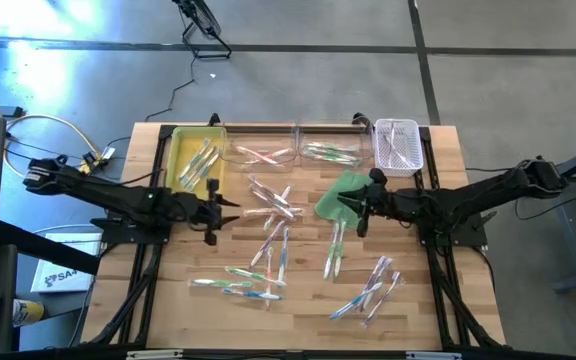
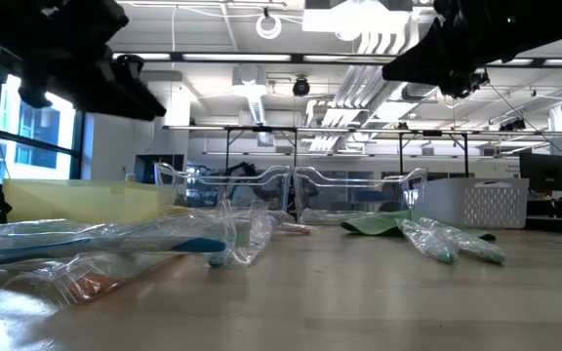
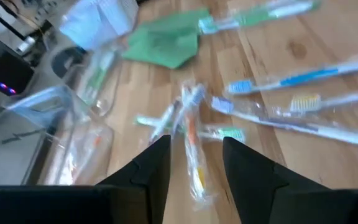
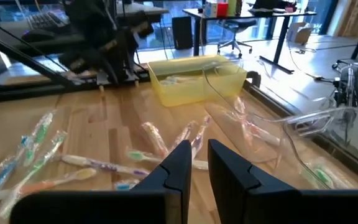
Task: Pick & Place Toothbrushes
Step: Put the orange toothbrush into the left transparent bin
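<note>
Four bins along the far edge: one yellow bin (image 1: 181, 150), two clear bins (image 1: 264, 145), one white basket (image 1: 398, 145). One green cloth (image 1: 340, 195). Roughly two dozen wrapped toothbrushes (image 1: 273, 200), exact count uncertain.

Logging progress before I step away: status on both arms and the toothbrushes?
Left tool open, empty, beside yellow bin. Right tool empty over green cloth. Toothbrushes mostly loose on table. Nothing blocking.

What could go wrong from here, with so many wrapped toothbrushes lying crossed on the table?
1. The left end effector hangs open over a crossed pile of toothbrushes; closing there may catch two wrappers at once.
2. The glossy wrappers look slippery, so a pinched brush might slide out on the way to the yellow bin.
3. The right end effector sits by the green cloth and could snag it.
</note>
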Action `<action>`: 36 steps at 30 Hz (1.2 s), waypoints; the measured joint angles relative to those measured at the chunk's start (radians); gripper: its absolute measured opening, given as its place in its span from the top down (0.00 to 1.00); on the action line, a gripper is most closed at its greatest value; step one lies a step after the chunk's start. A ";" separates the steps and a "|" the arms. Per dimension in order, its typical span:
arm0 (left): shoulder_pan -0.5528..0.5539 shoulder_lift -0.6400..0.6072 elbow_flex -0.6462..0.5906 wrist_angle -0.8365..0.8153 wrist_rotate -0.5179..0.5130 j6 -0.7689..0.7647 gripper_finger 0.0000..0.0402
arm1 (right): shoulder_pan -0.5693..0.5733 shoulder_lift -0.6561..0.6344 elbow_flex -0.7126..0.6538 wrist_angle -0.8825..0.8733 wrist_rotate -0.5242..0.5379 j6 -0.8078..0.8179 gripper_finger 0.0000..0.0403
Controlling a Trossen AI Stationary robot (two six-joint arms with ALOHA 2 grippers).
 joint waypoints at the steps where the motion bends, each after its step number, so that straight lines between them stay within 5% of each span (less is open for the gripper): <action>1: 0.000 0.021 0.005 0.004 0.000 0.000 0.65 | 0.000 0.000 0.000 0.002 -0.002 0.000 0.89; 10: 0.031 0.173 0.067 0.007 -0.009 -0.086 0.65 | 0.001 0.000 0.000 0.003 -0.047 0.000 0.89; 15: 0.130 0.239 0.088 0.006 0.128 -0.237 0.65 | 0.001 0.000 0.000 0.004 -0.047 0.000 0.89; 19: 0.185 0.290 0.105 0.005 0.198 -0.244 0.65 | 0.001 0.000 0.000 0.003 -0.047 0.000 0.89; 36: 0.209 0.461 0.131 0.095 0.224 -0.271 0.65 | 0.001 0.000 0.000 0.003 -0.047 -0.008 0.89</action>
